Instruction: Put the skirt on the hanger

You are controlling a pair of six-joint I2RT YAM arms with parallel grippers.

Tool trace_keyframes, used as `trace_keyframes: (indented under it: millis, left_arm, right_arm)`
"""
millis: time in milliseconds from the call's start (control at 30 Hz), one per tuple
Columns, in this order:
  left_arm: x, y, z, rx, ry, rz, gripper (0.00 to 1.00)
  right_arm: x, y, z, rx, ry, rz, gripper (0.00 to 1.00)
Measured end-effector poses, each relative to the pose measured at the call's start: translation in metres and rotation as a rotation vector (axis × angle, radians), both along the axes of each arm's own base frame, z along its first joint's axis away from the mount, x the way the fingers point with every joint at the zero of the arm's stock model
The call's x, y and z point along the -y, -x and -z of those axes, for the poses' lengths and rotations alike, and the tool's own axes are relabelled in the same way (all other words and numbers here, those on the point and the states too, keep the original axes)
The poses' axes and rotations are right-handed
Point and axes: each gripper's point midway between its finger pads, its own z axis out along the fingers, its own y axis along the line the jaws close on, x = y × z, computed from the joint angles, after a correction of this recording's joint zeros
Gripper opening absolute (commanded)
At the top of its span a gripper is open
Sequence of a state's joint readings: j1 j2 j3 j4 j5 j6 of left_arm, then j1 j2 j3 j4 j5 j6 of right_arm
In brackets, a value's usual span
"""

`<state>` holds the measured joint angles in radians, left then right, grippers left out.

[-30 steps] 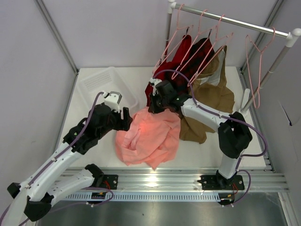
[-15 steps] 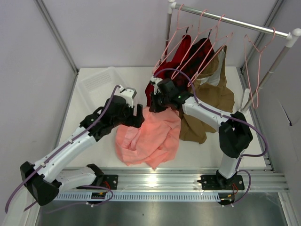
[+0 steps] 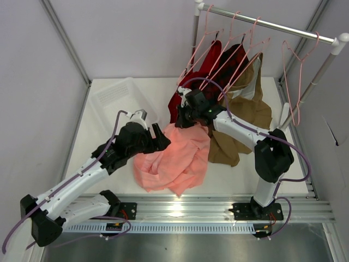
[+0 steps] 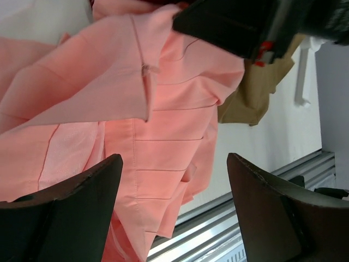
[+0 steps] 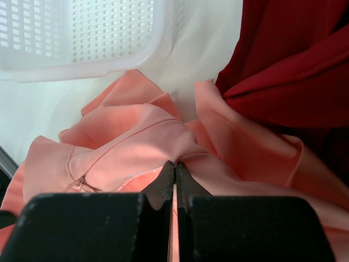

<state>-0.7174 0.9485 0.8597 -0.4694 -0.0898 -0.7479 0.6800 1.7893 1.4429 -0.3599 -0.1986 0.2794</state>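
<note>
Here, my left gripper [image 4: 174,164] hangs spread wide just above the crumpled salmon-pink cloth skirt [image 3: 177,158]; beyond it my right gripper [image 5: 174,166] pinches the skirt's far fold, a dark red garment [image 5: 294,65] just past it.

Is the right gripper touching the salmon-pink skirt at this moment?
Touching. The right wrist view shows the right gripper shut, its fingertips pinching a raised fold of the skirt, with no gap.
</note>
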Motion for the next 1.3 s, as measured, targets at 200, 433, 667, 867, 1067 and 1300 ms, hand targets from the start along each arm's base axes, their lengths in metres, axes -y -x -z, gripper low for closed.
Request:
trace_keyframes:
  millis: [200,433,667,867,1067,1300]
  left_arm:
    - [0.003,-0.004,0.032,-0.068,-0.023,-0.030,0.81]
    - [0.012,-0.025,0.036,-0.055,-0.042,-0.063,0.74]
    - [0.007,-0.042,0.047,-0.031,-0.095,-0.121,0.63]
    - [0.008,-0.059,0.043,0.041,-0.111,-0.143,0.42]
    - [0.015,-0.073,0.059,0.054,-0.152,-0.138,0.00]
    - [0.007,-0.088,0.034,0.095,-0.151,-0.229,0.00]
  right_arm:
    - [-0.001,0.001,-0.001,-0.007,-0.013,-0.001,0.00]
    - [-0.004,0.005,-0.005,-0.022,-0.057,0.001,0.00]
    - [-0.006,0.009,-0.006,-0.041,-0.075,0.002,0.00]
    - [-0.006,0.009,-0.011,-0.034,-0.083,0.003,0.00]
    - [-0.005,0.009,-0.011,-0.033,-0.082,0.004,0.00]
    - [0.004,0.011,-0.009,-0.038,-0.047,0.031,0.56]
